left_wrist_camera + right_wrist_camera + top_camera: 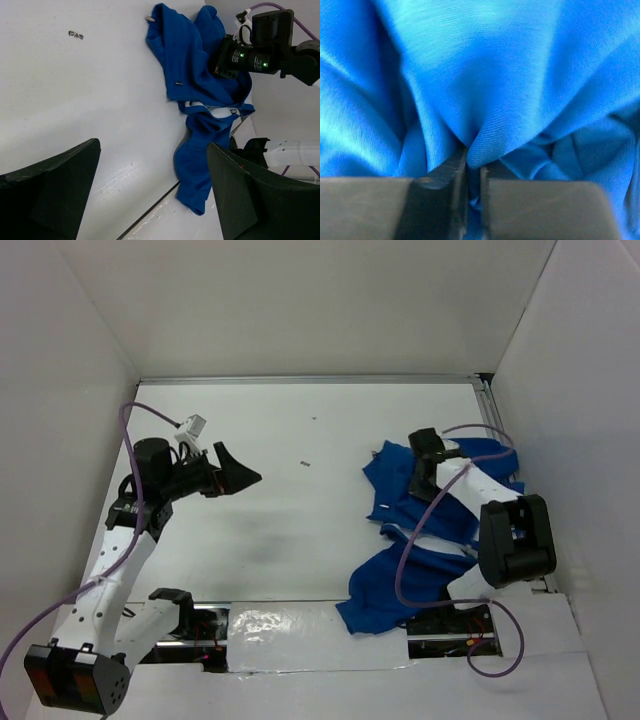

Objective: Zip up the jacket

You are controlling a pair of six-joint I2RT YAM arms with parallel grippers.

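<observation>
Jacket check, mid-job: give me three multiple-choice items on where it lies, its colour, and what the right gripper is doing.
1. Where on the table does the jacket lie?
A) left side
B) right side, under the right arm
C) far middle
2. What is the jacket's outer colour?
A) red
B) green
C) blue
3. The right gripper is:
A) open above bare table
B) shut on a fold of the jacket
C) holding a tool
Answers: 1 B, the top view shows it heaped beneath that arm; 2 C, blue in every view; 3 B, the right wrist view shows fabric pinched between the fingers.
</observation>
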